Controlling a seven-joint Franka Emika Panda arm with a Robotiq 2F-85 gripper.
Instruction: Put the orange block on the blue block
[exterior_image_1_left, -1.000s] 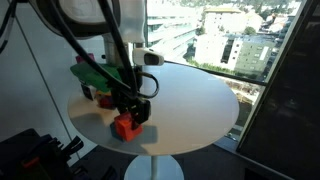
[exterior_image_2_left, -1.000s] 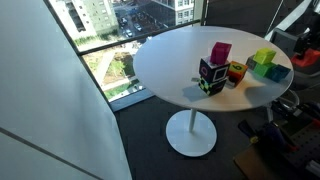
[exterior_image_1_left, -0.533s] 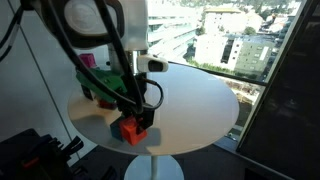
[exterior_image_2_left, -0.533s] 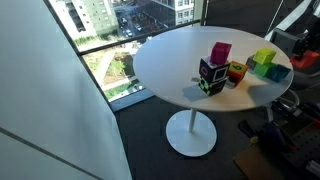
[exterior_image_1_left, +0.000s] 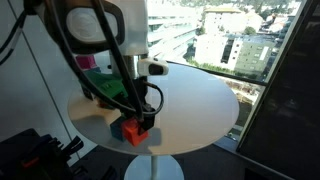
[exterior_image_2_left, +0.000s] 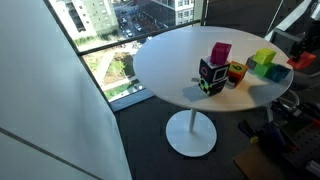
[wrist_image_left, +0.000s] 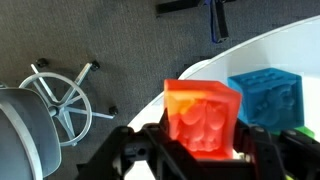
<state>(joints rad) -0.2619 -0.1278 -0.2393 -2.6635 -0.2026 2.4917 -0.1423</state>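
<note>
Over the near edge of the round white table (exterior_image_1_left: 200, 100), the arm hangs down with its gripper (exterior_image_1_left: 138, 117) low above the tabletop, and the orange block (exterior_image_1_left: 130, 131) sits right under it, close to the rim. From the wrist view the gripper (wrist_image_left: 203, 142) is clenched on the orange block (wrist_image_left: 203, 115): the cube fills the space between the two dark fingers (wrist_image_left: 130, 150), studded face towards the camera. Whether its underside touches the table or hangs just clear of it, I cannot tell. The blue block (wrist_image_left: 266, 98) stands just beside it on the white surface, a little further back; I cannot say if the two touch. Beyond the table edge the dark floor shows, with a star-shaped chair base (wrist_image_left: 60, 100). In an exterior view a pink cube (exterior_image_2_left: 220, 50) and a yellow-green cube (exterior_image_2_left: 263, 58) stand among the cluster on the table (exterior_image_2_left: 170, 60).
</note>
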